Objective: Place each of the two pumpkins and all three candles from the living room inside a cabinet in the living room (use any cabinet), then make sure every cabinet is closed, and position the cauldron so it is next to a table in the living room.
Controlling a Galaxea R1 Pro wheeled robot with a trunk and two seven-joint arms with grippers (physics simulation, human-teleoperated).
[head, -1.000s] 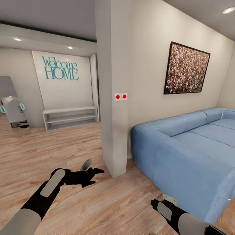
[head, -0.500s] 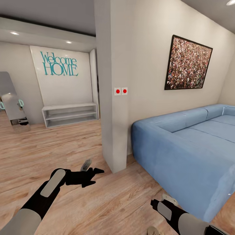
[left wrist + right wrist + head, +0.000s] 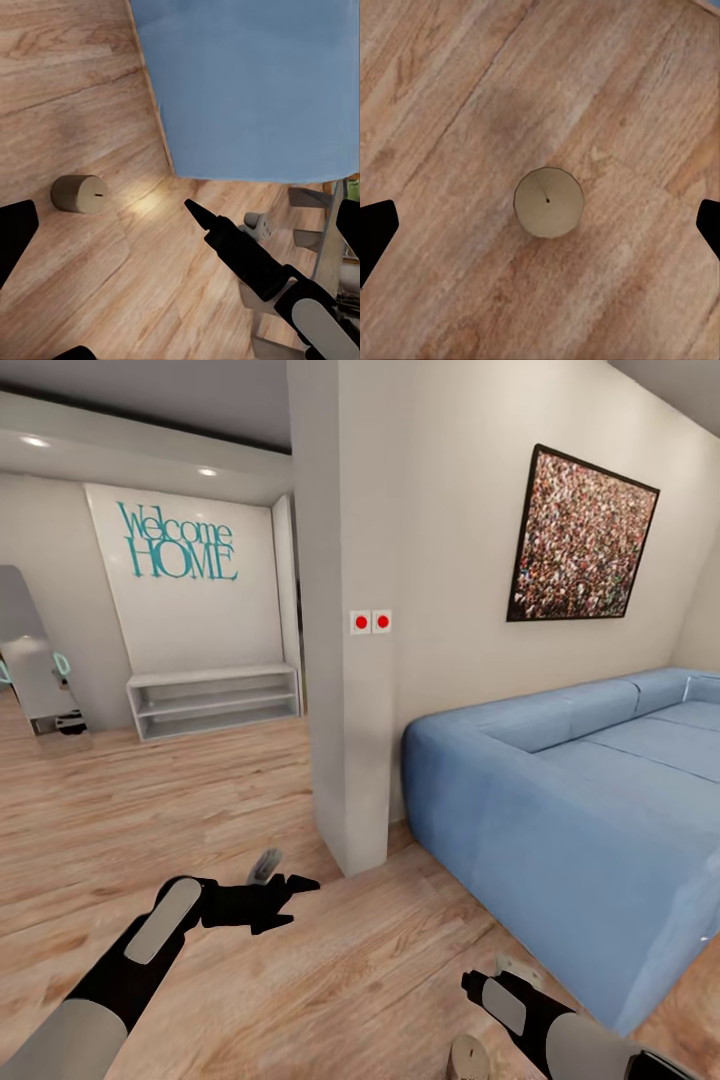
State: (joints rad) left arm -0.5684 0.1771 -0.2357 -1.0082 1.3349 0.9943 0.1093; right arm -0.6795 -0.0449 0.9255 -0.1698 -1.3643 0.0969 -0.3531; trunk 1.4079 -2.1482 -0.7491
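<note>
One tan candle (image 3: 466,1057) stands upright on the wood floor at the bottom edge of the head view, near the corner of the blue sofa. In the right wrist view the candle (image 3: 548,202) is seen from straight above, wick in its middle. My right gripper (image 3: 542,227) hangs open over it, its black fingertips (image 3: 375,229) far apart and clear of it. My left gripper (image 3: 285,877) is open and holds nothing, out in front at lower left. Its wrist view has the candle (image 3: 79,193) on the floor beside the sofa and my right arm's pointed finger. Pumpkins, cabinet, cauldron and table are out of view.
A blue sofa (image 3: 560,800) spans the right side. A white pillar (image 3: 345,660) with two red switches rises ahead. Behind on the left are a pale grey shelf rack (image 3: 213,700) and a leaning mirror (image 3: 40,680).
The whole head view has shifted, so the camera moved; walls and sofa slid upward and the candle came into the picture at the bottom edge. Both arms keep the same pose.
</note>
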